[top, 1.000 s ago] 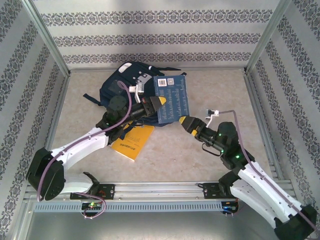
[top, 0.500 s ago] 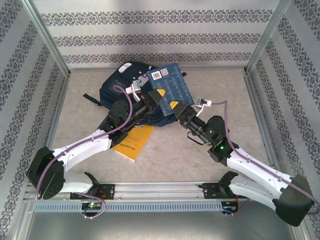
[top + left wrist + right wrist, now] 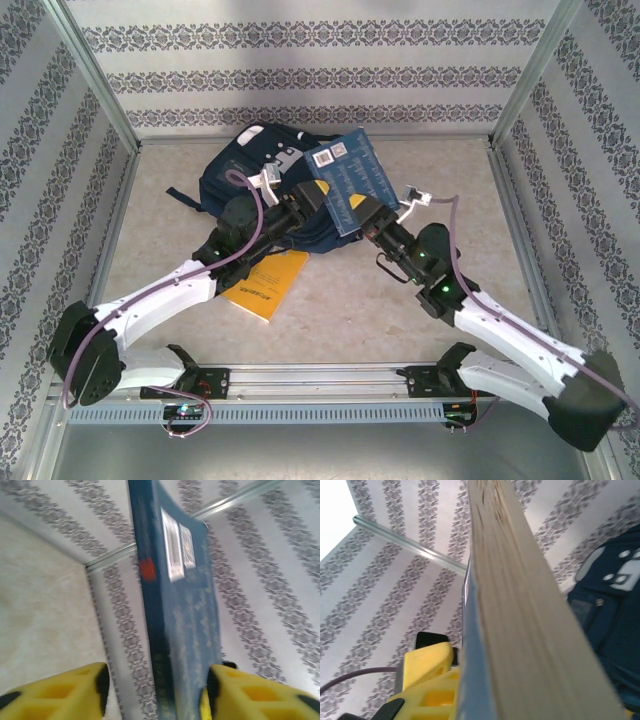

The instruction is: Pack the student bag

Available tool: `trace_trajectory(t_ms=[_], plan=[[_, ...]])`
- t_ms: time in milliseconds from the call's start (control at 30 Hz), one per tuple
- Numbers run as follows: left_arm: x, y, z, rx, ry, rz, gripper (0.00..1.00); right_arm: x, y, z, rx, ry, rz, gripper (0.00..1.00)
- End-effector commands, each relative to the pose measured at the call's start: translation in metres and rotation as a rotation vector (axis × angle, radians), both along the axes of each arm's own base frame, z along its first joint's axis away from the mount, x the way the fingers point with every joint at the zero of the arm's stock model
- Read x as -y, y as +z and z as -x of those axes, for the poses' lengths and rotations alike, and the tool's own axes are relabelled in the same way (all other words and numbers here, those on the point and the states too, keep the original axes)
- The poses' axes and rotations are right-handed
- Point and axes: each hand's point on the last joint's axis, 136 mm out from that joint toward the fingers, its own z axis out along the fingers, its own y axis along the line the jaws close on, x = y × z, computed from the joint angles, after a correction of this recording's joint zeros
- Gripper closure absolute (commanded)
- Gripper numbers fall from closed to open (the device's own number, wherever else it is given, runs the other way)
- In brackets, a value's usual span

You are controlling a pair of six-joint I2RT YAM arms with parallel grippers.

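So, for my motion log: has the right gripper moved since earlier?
Yes: the right gripper shifted away from the near rail, toward the student bag, up to the blue book.

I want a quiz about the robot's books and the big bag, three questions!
1. True or false: the student bag is smaller than the yellow book.
2. Where is the blue book? A inside the bag, B held up in the air, C under the yellow book.
3. Fill in: the yellow book lies on the ____.
Key: 1 false; 2 B; 3 table.
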Motion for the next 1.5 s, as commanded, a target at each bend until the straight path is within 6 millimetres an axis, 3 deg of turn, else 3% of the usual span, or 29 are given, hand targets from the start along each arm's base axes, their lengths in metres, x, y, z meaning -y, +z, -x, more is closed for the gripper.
trace_trajectory(t_ms=[0,67,167,267,367,567,733,900,1067,1333,1467], plan=[[-0.033,-0.018,-0.007,0.007,0.059,-0.35,0.3,0.027,-0.022,0.007,-0.021,-0.081,0.134,1.0],[-0.052,-0.036,-0.02,-0.059,0.079,-0.504,0.28,0.037,-0.04,0.015,-0.053,-0.082,0.202,1.0],[-0.055,-0.051,-0.041,-0.096,-0.032,-0.595,0.31,0.053,-0.068,0.029,-0.099,-0.091,0.312,1.0],[-0.038,-0.069,-0.061,-0.132,-0.216,-0.657,0.32,0.059,-0.084,0.041,-0.102,-0.058,0.344,1.0],[-0.032,-0.103,-0.083,-0.236,-0.34,-0.82,0.34,0.065,-0.098,0.046,-0.126,-0.032,0.368,1.0],[-0.027,-0.152,-0.13,-0.331,-0.4,-0.907,0.34,0.074,-0.104,0.048,-0.144,-0.012,0.362,1.0],[-0.027,-0.179,-0.16,-0.345,-0.399,-0.909,0.35,0.075,-0.1,0.051,-0.131,0.019,0.346,1.0],[-0.013,-0.201,-0.164,-0.357,-0.461,-0.858,0.4,0.074,-0.112,0.053,-0.147,0.042,0.337,1.0],[0.002,-0.21,-0.162,-0.363,-0.514,-0.77,0.57,0.075,-0.123,0.053,-0.166,0.048,0.325,1.0],[0.005,-0.234,-0.158,-0.408,-0.552,-0.757,0.67,0.078,-0.114,0.046,-0.162,0.05,0.309,1.0],[0.003,-0.225,-0.158,-0.396,-0.553,-0.765,1.0,0.079,-0.113,0.041,-0.172,0.044,0.323,1.0]])
